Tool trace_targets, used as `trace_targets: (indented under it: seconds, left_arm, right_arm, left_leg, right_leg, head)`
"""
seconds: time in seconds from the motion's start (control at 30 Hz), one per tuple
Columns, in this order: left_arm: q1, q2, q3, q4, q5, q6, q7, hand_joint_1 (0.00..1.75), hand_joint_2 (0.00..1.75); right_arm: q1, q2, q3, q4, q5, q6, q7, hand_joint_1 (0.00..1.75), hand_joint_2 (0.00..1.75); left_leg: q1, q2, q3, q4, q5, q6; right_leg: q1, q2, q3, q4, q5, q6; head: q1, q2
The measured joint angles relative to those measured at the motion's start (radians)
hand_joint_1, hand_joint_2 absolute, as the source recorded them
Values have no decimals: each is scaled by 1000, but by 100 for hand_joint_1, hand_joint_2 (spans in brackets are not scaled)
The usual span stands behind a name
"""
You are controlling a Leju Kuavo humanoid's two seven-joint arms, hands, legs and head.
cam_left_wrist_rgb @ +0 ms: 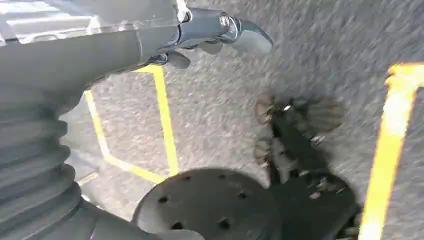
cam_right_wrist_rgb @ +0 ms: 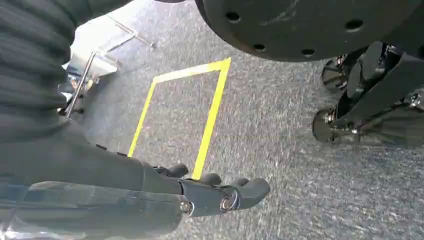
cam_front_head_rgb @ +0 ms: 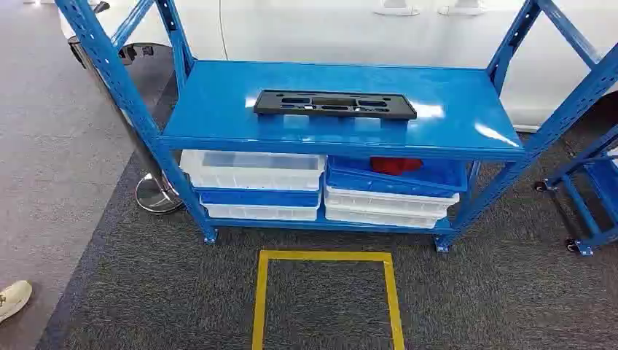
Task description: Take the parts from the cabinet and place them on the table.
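One black part (cam_front_head_rgb: pixel 334 104) lying flat on top shelf of blue cabinet (cam_front_head_rgb: pixel 218 102). Below, six stacked trays: three left (cam_front_head_rgb: pixel 251 169), three right (cam_front_head_rgb: pixel 390 200); one red item (cam_front_head_rgb: pixel 396 165) in upper right tray. Left hand (cam_left_wrist_rgb: pixel 210 37) and right hand (cam_right_wrist_rgb: pixel 215 192) both released, grasping nothing, hanging above grey carpet (cam_front_head_rgb: pixel 474 299).

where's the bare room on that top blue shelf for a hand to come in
Top shelf: bare on both sides of the black part and along the front edge. Behind the part, bare room too. Lower shelf is crowded with bins.
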Motion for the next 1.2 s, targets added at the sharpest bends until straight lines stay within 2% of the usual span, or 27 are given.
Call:
trace_targets:
  seconds: [0.5,0.53,0.57,0.63,0.67,0.83,0.97,1.2]
  left_arm:
    - [-70,-8,429,31,-281,-14,-137,0,175]
    - [-75,-10,457,35,-298,-16,-145,0,0]
    - [-81,-10,486,41,-318,-17,-157,0,0]
    - [-90,-12,540,47,-351,-19,-178,0,0]
    - [-95,-14,568,51,-368,-20,-190,0,0]
    - [-118,-18,673,66,-438,-25,-230,0,0]
    - [-129,-19,724,72,-478,-28,-249,0,0]
    - [-141,-24,780,80,-525,-28,-271,0,0]
  right_arm:
    - [-62,15,-117,53,192,-19,-22,0,175]
    - [-66,16,-125,56,203,-20,-24,0,175]
    - [-72,19,-134,63,217,-22,-28,0,0]
    - [-80,23,-152,71,238,-22,-43,0,0]
    - [-86,25,-161,73,249,-21,-54,0,175]
    - [-123,39,-174,52,266,10,-152,0,175]
    - [-150,40,-155,-43,233,40,-219,0,175]
    - [-200,40,-108,-238,172,86,-289,0,175]
  left_leg:
    - [0,0,0,0,0,0]
    - [0,0,0,0,0,0]
    - [0,0,0,0,0,0]
    - [0,0,0,0,0,0]
    - [0,0,0,0,0,0]
    - [0,-1,0,0,1,0]
    - [0,-1,0,0,1,1]
    - [0,-1,0,1,2,0]
  right_leg:
    - [0,0,0,0,0,0]
    - [0,0,0,0,0,0]
    - [0,0,0,0,0,0]
    - [0,0,0,0,0,0]
    - [0,0,0,0,0,0]
    - [0,-1,1,1,0,0]
    - [0,-1,1,1,0,0]
    - [0,-2,1,1,1,0]
  head:
    - [0,0]
    - [0,0]
    - [0,0]
    - [0,0]
    - [0,0]
    - [0,0]
    - [0,0]
    - [0,0]
